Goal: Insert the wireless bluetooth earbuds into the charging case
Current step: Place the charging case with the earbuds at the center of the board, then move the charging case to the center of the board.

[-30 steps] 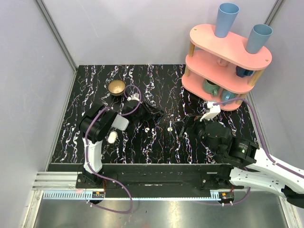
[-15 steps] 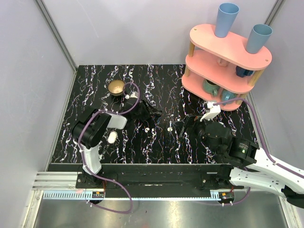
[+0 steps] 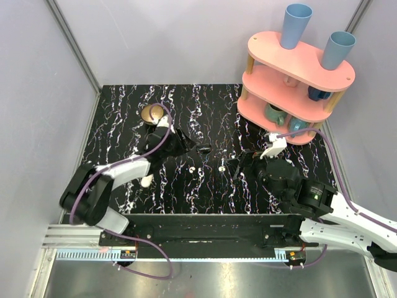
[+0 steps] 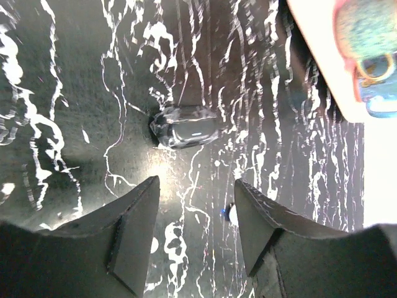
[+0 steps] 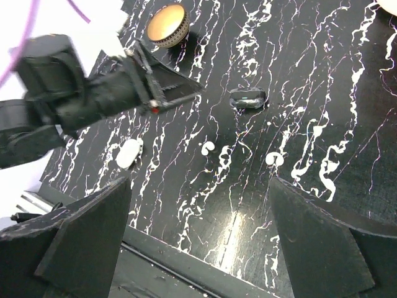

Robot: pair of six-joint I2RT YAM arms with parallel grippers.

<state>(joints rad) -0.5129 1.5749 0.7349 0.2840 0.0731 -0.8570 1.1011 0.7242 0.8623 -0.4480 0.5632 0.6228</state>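
Since the earlier view the left arm has swung its elbow out toward the near-left corner and drawn its hand back to the left. Its left hand (image 4: 195,183) has gone from pressed together to partly spread and holds nothing; it points at the small black block (image 4: 184,126), not at anything white. Farthest left on the counter (image 3: 124,99), just beside that forearm, lies the charging case (image 3: 146,180), which looks closed. It is probably light and smooth, so it is likely to skate unless it is held by its long sides. At mid-counter, well apart from the case, sit the first earbud (image 3: 193,169) and the second earbud (image 3: 222,167). Both are tiny, glossy and probably slippery, and best pinched gently across the rounded body from straight above, with the fingertips low. Just right of them hangs the right hand (image 5: 198,186), spread wide and empty.
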